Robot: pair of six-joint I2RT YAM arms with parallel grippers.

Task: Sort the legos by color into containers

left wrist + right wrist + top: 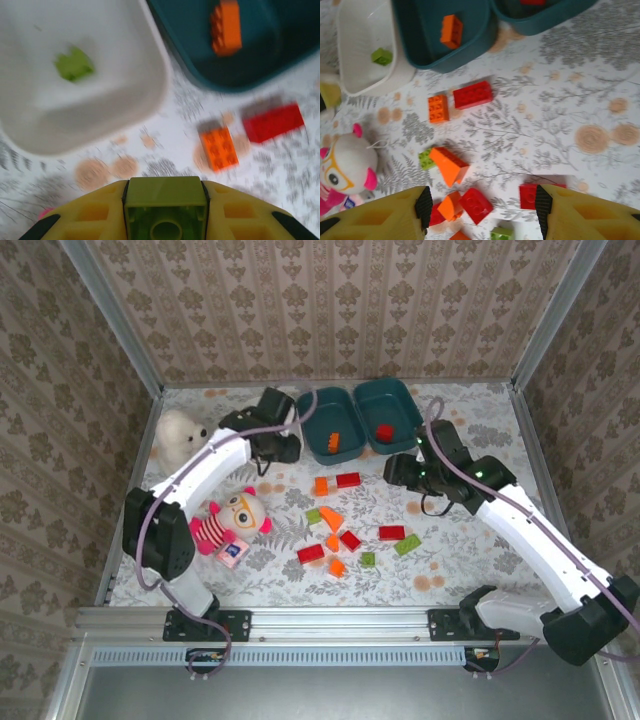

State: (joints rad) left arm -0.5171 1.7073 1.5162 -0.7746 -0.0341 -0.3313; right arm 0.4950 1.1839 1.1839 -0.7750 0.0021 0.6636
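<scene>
Floral-print tabletop (470, 540) with wallpapered walls round it; that is my workspace. What matters now is where the white tray (125, 100) lies from the left pincer (285, 448). That pincer is clamped tight on a green brick (165, 210), held crosswise between the yellow fingers with its hollow underside turned to the wrist camera. In that view the tray sits ahead of the fingertips and off to the left, its near rim just beyond them, not yet under the brick; one green piece (73, 63) already lies inside, so I judge this the right bin. A teal tray (195, 67) holding an orange brick (226, 26) lies ahead to the right, just beside the white one, so drifting right would risk the wrong bin; I would push forward and left before letting go.

The right pincer (483, 207) hangs about half open with nothing between its fingers, over the loose bricks (335, 530) mid-table, well apart from the white tray at the far left; the left arm is plainly the nearer one for this drop. Whether the brick clears the rim in height I cannot tell; the wrist view is blurred.
</scene>
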